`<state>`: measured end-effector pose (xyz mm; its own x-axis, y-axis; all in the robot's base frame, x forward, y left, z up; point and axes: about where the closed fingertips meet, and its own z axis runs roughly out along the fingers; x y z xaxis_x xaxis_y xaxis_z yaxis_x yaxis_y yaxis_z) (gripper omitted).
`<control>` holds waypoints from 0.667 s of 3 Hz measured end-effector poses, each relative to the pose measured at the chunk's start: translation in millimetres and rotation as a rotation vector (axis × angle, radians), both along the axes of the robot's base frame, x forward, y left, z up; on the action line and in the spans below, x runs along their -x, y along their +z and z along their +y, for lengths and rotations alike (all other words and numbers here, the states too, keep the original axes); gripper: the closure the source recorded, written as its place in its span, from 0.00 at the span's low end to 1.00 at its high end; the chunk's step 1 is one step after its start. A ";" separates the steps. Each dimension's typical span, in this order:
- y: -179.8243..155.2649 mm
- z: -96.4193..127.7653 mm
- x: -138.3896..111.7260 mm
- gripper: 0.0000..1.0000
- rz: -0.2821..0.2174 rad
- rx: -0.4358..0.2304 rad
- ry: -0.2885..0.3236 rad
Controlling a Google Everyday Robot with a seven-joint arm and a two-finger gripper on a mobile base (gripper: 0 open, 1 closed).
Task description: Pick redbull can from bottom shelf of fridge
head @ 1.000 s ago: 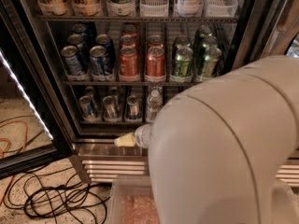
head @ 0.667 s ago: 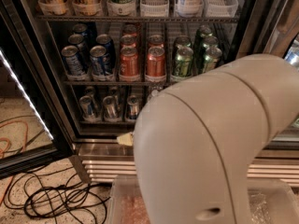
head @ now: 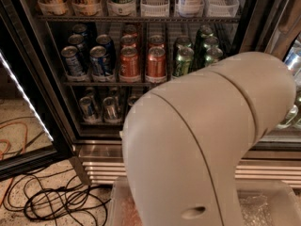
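Standing at the left of the bottom shelf (head: 94, 124), the redbull can (head: 88, 108) is upright, slim, blue and silver with a silver top. A second can (head: 111, 110) of much the same build stands just beside it on the right. A third can (head: 132, 100) is half covered by the arm (head: 202, 140). From this view I cannot be sure which of the first two carries the label.

The arm's pale casing fills the middle and right of the view, and its near edge comes close to the right of these cans without covering the redbull can. The gripper is out of sight behind that casing, so its place relative to the can and whether it is apart or together cannot be told. Nothing visible touches the can.

On the rack above stand blue cans (head: 99, 60) at left, orange cans (head: 156, 62) in the middle and green cans (head: 183, 60) at right. The fridge (head: 263, 13) has a dark frame and a ribbed steel base (head: 101, 166). Its door is open to the left, with a white light strip (head: 26, 95) along the edge. Black cables (head: 61, 201) lie looped on the speckled floor (head: 28, 182) below the door.
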<state>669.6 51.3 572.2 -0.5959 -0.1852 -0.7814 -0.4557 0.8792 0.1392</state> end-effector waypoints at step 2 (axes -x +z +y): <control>28.3 -8.2 -17.2 0.21 -0.110 -0.011 -0.038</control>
